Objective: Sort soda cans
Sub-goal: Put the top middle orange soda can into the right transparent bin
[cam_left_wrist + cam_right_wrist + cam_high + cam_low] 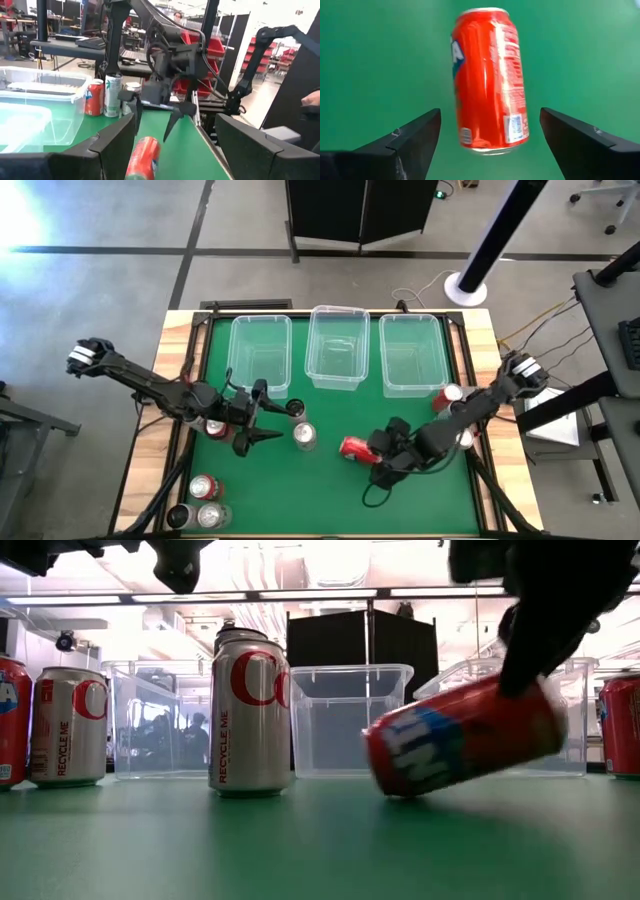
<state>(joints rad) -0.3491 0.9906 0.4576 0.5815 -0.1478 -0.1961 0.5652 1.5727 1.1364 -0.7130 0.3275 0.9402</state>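
The red soda can [490, 80] is tilted, one end off the counter, between the right hand's [490, 145] widely spread fingers, untouched.

Three clear bins [260, 352] [338, 348] [412, 354] are counted in a row at the far side of the counter [330, 500]. Nine soda cans are made out in the high view. Four are red: one tilted and three upright [203, 486] [447, 395] [215, 427], the last partly hidden. Three are silver [305, 437] [210, 515] [465, 438], one of them half covered by an arm. Two are dark [296, 409] [180, 516]. Two arms are counted, each with one hand: the left hand [272, 420] and the right hand [372, 452].
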